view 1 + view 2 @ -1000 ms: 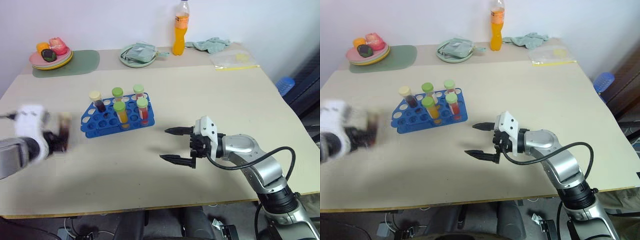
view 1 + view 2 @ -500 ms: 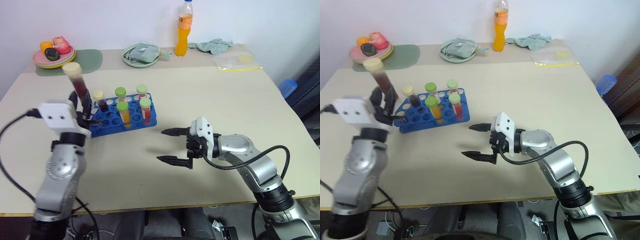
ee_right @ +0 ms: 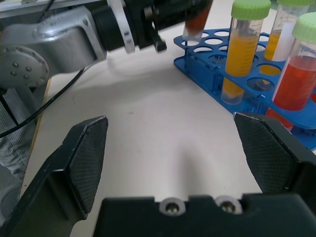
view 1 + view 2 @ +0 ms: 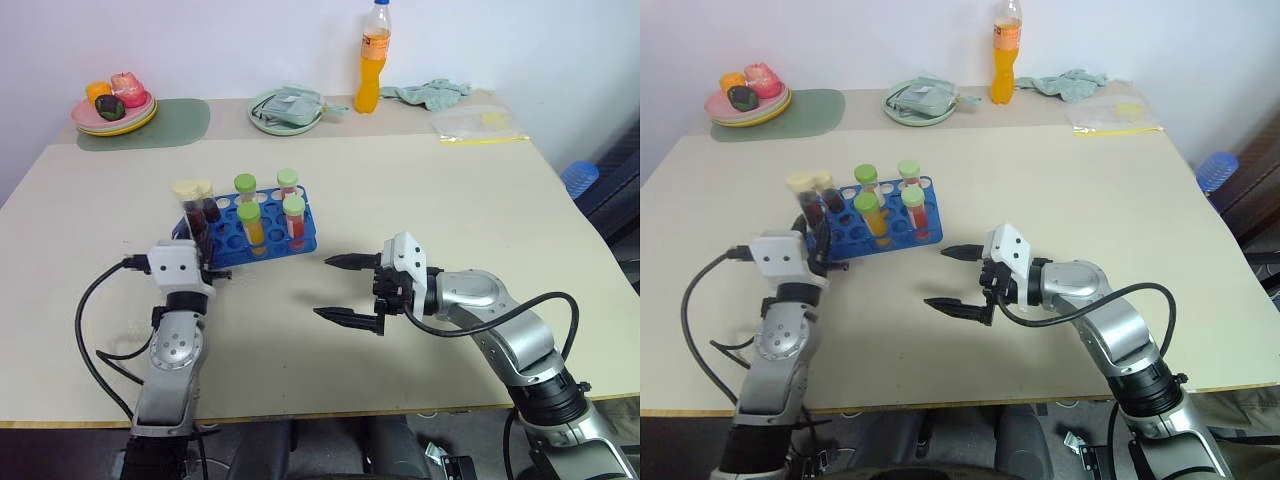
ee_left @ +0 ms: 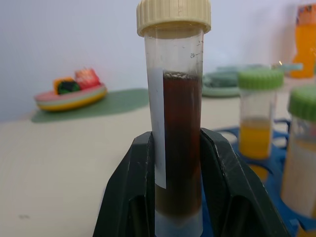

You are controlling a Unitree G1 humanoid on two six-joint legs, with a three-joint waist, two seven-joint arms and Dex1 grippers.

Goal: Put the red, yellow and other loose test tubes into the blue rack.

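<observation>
Since the earlier frames, the left gripper (image 4: 196, 232) has been swung in from the table's left edge to the near-left corner of the bright blue plastic rack with rows of round holes (image 4: 262, 240), bringing with it the clear capped tube of dark purple-brown liquid with a cream cap (image 5: 174, 123). That tube is pinched upright between the two black fingers (image 5: 136, 190), its base hanging just above the rack's corner holes and not yet seated. Five tubes already stand in the rack: one dark with a cream cap (image 4: 209, 205), two yellow-orange with green caps (image 4: 249, 224) and two red with green caps (image 4: 294, 218). No loose tube is seen on the table, so by this judgement only the held tube is left to lower and release. The right gripper (image 4: 349, 290), jaws spread wide and empty, is held near the rack's right side.
</observation>
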